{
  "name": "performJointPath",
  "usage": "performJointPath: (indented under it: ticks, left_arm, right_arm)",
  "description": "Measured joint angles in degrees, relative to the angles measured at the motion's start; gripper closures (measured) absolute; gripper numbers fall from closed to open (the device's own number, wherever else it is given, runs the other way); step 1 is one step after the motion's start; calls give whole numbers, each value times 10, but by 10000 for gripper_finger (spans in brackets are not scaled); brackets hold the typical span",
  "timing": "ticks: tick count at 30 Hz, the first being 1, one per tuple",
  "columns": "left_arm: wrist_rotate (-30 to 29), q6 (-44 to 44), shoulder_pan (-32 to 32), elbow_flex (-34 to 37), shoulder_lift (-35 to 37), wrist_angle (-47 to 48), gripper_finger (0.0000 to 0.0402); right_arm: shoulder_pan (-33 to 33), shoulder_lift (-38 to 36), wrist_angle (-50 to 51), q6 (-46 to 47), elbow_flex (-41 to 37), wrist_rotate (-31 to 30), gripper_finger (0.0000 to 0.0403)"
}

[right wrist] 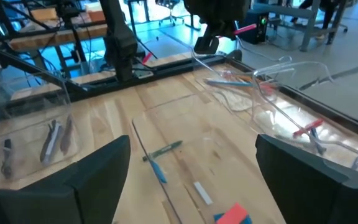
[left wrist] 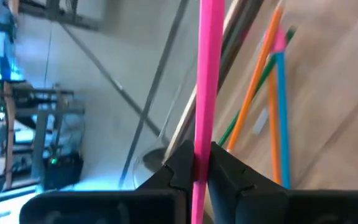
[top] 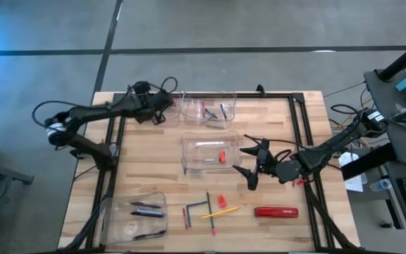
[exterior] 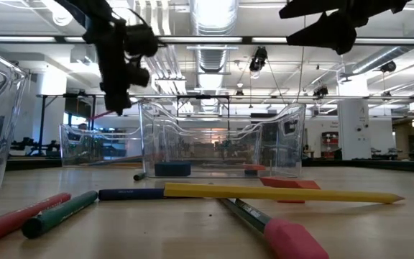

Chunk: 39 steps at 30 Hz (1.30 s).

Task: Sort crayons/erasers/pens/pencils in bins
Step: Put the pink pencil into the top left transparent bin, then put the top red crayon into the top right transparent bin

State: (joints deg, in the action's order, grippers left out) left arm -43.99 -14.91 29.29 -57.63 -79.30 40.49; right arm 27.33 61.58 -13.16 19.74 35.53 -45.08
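We are pinching a thin pink pencil (left wrist: 209,74) in our left claw (top: 162,107) beside the far clear plastic bin (top: 208,110). Our right claw (top: 251,167) is hanging wide open beside the middle clear bin (top: 210,152), where a small red eraser (top: 222,157) is lying.

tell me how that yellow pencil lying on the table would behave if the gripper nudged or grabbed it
The yellow pencil looks long, thin and straight, so probably stiff and light. Lying across a dark green pencil, it would likely roll or pivot if nudged sideways. Its slim shaft may slip unless the open right gripper closes squarely across it.
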Motion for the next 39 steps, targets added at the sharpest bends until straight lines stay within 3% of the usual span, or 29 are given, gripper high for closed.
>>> performJointPath:
  ticks: [4, 11, 15, 18, 20, 26, 29, 32, 36, 39]
  left_arm:
    - [10, -7, 37, 0, -31, 8, 363]
    - [32, -3, 52, -4, -41, 13, 209]
    - [64, 60, 33, -18, -2, 14, 146]
    - [172, 118, -2, -12, 52, -15, 137]
    - [215, 171, -39, 3, 86, -46, 139]
    - [139, 283, -182, 72, 152, -118, 162]
    - [120, 317, -252, 116, 168, -238, 173]
    - [120, 302, -312, 170, 171, -406, 181]
    - [119, 236, -354, 233, 162, -629, 187]
    - [119, 205, -358, 260, 153, -715, 187]
  right_arm:
    - [0, 0, 15, 3, 0, 0, 69]
    - [-1, 0, 21, 2, 0, -6, 69]
    - [-1, 0, 29, 2, 0, -15, 73]
    - [-2, 0, 34, 2, 0, -16, 73]
    - [-2, 0, 35, 2, 0, -16, 73]
    - [-2, -2, 78, 21, 0, -16, 74]
    - [-4, -14, 192, 125, 16, -14, 74]
    - [-15, -23, 411, 300, 51, 10, 74]
    - [-24, -15, 683, 534, 70, 105, 74]
    - [-24, -11, 764, 628, 59, 194, 74]
